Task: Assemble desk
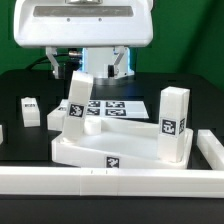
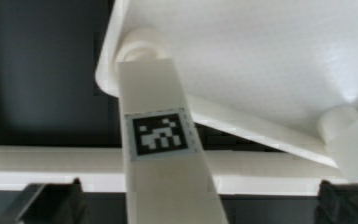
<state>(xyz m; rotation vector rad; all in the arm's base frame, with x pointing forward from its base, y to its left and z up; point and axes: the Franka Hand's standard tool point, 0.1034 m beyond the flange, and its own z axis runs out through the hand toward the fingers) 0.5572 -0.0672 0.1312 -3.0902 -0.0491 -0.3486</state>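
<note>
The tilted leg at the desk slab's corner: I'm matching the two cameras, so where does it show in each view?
Exterior view: the tilted leg leans at the near corner of the slab, toward the exterior view's left, below the arm.
Wrist view: the same leg runs through the middle of the picture, tag facing the camera.
Shared landmark: the slab, whose rounded corner meets the leg's end in both.

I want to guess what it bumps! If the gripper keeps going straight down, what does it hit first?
Probably the white desk leg leaning right under the open gripper, at a corner of the desk top. Depth is hard to judge.
</note>
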